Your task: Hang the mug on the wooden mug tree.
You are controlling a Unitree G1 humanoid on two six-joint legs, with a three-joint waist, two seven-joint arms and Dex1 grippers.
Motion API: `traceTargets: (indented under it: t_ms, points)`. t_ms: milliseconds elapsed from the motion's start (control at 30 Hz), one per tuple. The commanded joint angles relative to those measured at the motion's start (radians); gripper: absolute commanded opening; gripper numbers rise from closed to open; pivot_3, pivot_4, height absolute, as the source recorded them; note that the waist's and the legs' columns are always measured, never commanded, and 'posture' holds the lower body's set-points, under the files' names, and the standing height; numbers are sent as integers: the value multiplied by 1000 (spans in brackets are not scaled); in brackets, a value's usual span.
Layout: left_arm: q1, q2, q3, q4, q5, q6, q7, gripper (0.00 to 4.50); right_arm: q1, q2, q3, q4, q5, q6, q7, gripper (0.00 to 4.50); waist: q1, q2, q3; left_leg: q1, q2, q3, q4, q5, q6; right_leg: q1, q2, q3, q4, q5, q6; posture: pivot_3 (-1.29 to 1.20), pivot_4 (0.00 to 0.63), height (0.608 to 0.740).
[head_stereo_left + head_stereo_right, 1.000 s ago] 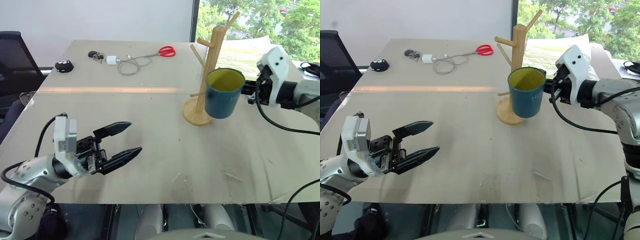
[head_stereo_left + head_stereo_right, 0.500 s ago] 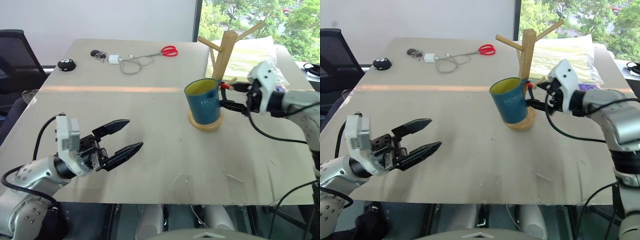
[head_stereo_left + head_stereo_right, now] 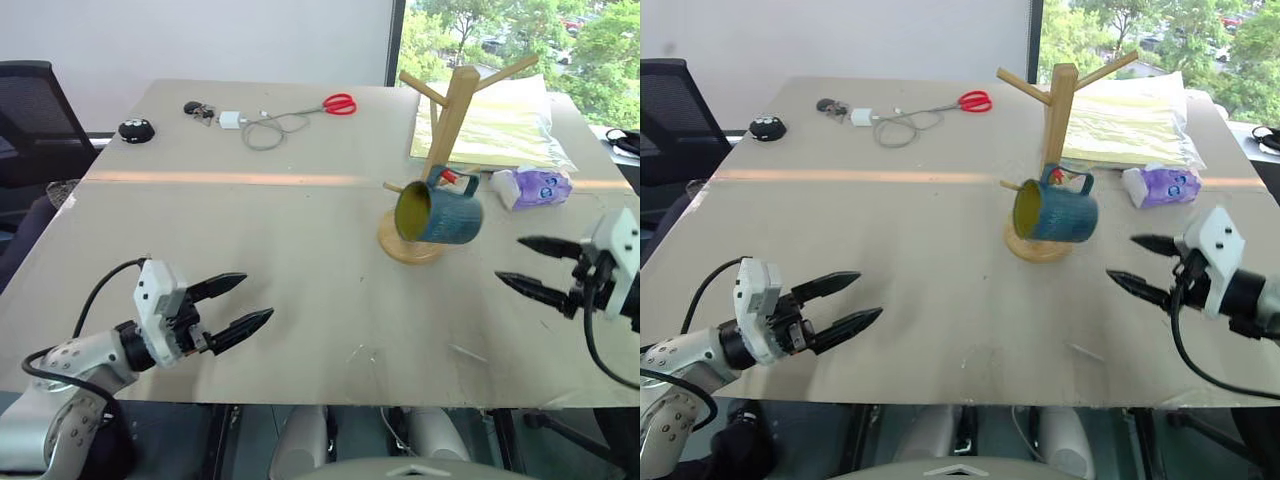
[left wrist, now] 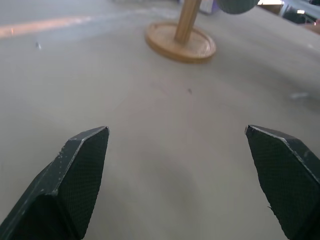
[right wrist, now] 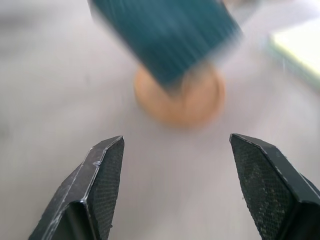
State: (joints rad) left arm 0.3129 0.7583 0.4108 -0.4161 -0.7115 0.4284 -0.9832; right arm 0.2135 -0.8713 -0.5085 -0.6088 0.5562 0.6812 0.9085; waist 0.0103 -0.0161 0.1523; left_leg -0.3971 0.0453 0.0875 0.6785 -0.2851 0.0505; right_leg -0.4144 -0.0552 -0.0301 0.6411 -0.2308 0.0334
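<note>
Left eye view shows you the mug (image 3: 437, 209) hanging by its handle on a low peg of the wooden mug tree (image 3: 448, 130), right of the middle of the frame, tipped on its side with its yellow inside facing left and its body above the round base. Your right gripper (image 3: 526, 264) is at the right edge, well apart from the mug, with its two black fingers spread wide and holding nothing. Your left gripper (image 3: 246, 301) is at the lower left over the table (image 3: 300, 270), also wide open and empty.
</note>
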Motion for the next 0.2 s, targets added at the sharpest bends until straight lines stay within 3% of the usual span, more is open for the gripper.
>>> traceTargets:
  t_ms: [33, 200]
  points:
    - [-6, 21, 26, 31, 20, -39, -45, 4500, 109, 34, -78, -5, -62, -107, 16, 3359, 2, 0, 0, 0, 0, 0, 0, 0, 0, 0, 0, 0, 0, 0, 0, 0, 150, 740]
    - [-24, 30, 23, 70, 42, -52, -69, 4500, 195, 70, -67, 20, -101, -182, 10, 3359, 2, 0, 0, 0, 0, 0, 1, 0, 0, 0, 0, 0, 0, -1, 2, 0, 150, 740]
